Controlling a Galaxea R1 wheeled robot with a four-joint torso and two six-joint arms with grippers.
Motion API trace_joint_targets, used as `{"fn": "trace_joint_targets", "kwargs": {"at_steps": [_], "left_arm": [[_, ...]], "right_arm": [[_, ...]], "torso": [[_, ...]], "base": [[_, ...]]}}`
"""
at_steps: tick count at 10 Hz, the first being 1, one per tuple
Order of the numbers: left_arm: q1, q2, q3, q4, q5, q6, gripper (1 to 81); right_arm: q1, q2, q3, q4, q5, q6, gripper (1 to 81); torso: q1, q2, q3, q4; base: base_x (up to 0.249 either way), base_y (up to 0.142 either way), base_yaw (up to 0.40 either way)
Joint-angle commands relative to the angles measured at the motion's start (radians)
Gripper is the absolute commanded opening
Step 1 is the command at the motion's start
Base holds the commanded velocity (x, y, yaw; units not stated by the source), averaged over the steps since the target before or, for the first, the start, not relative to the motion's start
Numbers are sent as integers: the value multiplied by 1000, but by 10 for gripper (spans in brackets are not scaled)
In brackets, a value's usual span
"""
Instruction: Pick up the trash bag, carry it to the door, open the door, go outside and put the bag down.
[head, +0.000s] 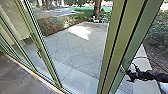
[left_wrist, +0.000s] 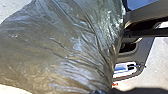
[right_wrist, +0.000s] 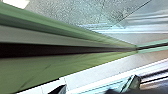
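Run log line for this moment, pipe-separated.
right gripper: at green door frame | trash bag: close to left wrist camera, hold unclear | paved yard: beyond frame

An office building's glazed doorway (head: 51, 62), apparently, opening onto a paved yard (head: 75, 47).

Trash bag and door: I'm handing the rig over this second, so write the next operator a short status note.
Left gripper: grip not confirmed; the trash bag looms close in the left wrist view, so this arm probably carries it.
Right gripper: at the green door frame; hold unclear.
Done: bag apparently picked up and brought to the doorway. I can't tell how far the door is open.
Left: get out onto the paving, put the bag down.
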Motion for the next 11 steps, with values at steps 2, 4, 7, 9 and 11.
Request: {"fn": "trace_joint_targets", "kwargs": {"at_steps": [2, 4, 7, 9, 11], "left_arm": [[-2, -8, 3, -2, 81, 2, 10], [0, -8, 3, 1, 81, 2, 10], [0, -7, 3, 3, 83, 2, 10], [0, -5, 3, 3, 83, 4, 10], [1, -5, 3, 3, 83, 4, 10]], "right_arm": [[225, -82, 33, 15, -58, 29, 811], [286, -134, 80, -30, -118, 14, 811], [355, -172, 99, -45, -185, -49, 811], [395, -182, 94, -50, -231, -109, 811], [424, -192, 91, -57, -256, -147, 811]], "torso": [[0, 1, 0, 0], [1, 1, -1, 0], [1, 1, -1, 0], [1, 1, -1, 0], [1, 1, -2, 0]], "base": [[0, 0, 0], [0, 0, 0], [0, 0, 0], [0, 0, 0], [0, 0, 0]]}}
